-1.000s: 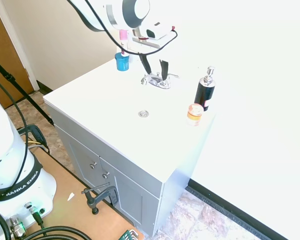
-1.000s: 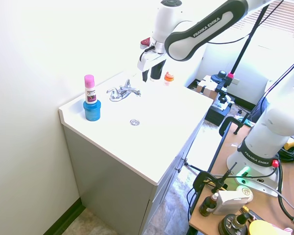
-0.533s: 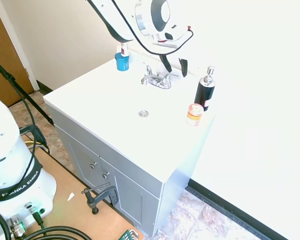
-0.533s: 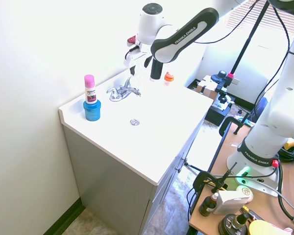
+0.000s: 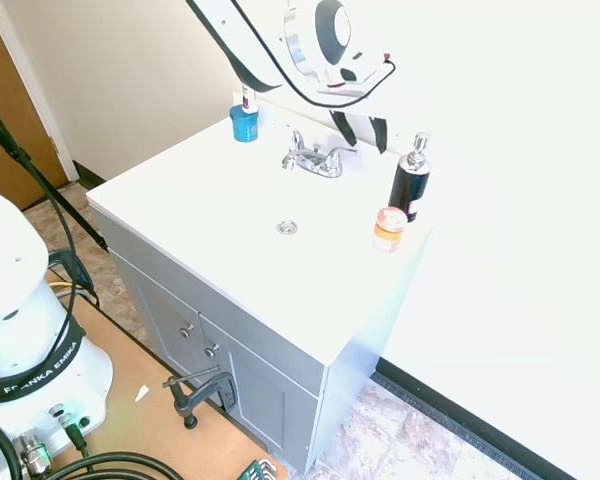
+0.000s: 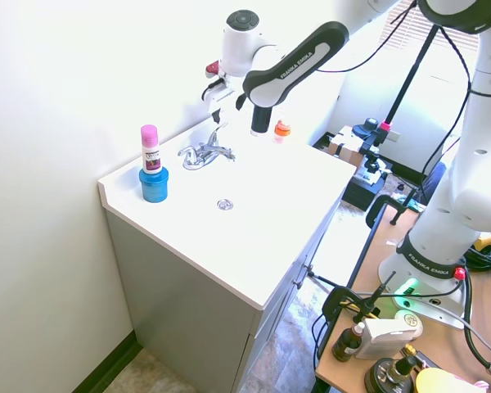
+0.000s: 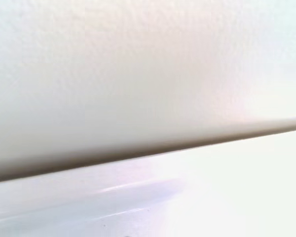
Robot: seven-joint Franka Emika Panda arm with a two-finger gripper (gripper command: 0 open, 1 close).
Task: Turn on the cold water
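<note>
Wrist view gives us only blurred wall and the counter's back edge, so we get no close guide to the handles.

From the first exterior view, our gripper [image 5: 364, 132] hangs with its 2 fingers apart and nothing between them, just above and at about 2 o'clock from the faucet [image 5: 313, 160], near its right-hand lever. The black pump bottle [image 5: 410, 183] stands close at 4 o'clock of the gripper; we judge a wide sweep could knock it or the small orange-lidded jar [image 5: 389, 228] over. We also risk pushing the wrong lever, or sliding off the slim chrome one.

The faucet sits at the counter's [image 5: 210, 215] rear centre. Its spout points toward the drain [image 5: 287, 227], at about 7 o'clock; its long axis, lever to lever, runs roughly 10 to 4 o'clock. We see no water.
</note>
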